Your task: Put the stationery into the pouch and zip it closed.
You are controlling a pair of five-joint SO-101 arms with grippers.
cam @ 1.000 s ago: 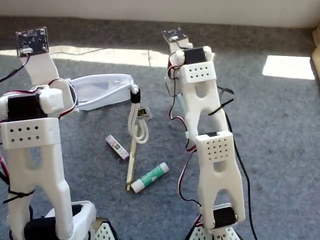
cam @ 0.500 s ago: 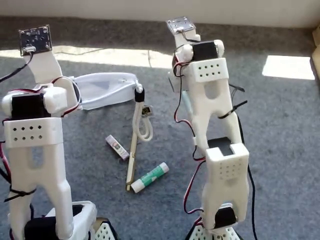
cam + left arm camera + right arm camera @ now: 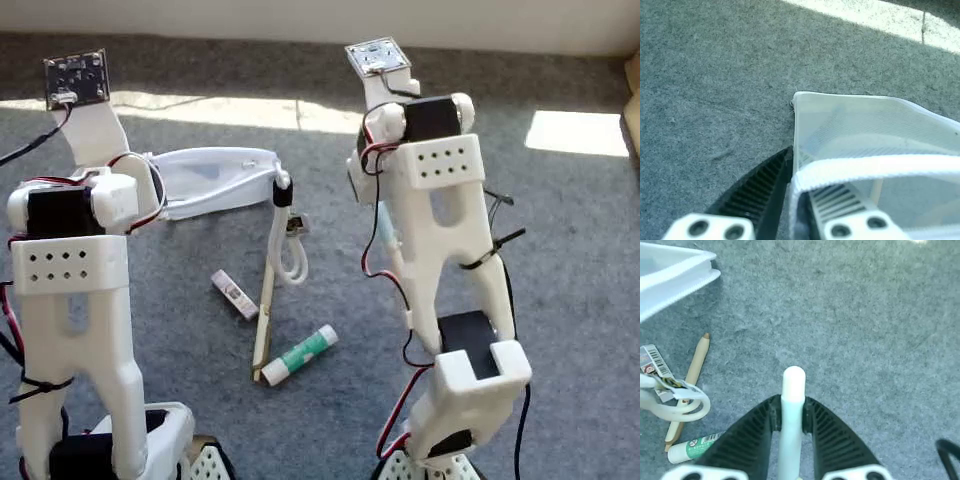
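Pouch (image 3: 215, 180): white mesh, held above grey carpet (image 3: 560, 260), one end edge clamped tight between L fingers (image 3: 757, 187).
White pen (image 3: 792, 387): gripped by R fingers (image 3: 752, 432), closed on barrel, off pouch's other end, above carpet.
White cord loop w/ tag (image 3: 290, 250): hangs from that pouch end.
Loose stationery, arm-base side of pouch: small tube (image 3: 233, 295), pencil (image 3: 264, 320), glue stick (image 3: 297, 355). Pencil end just beside glue stick cap.

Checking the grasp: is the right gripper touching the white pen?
Touching. The right wrist view shows the right gripper clamped on the white pen, no gap either side.
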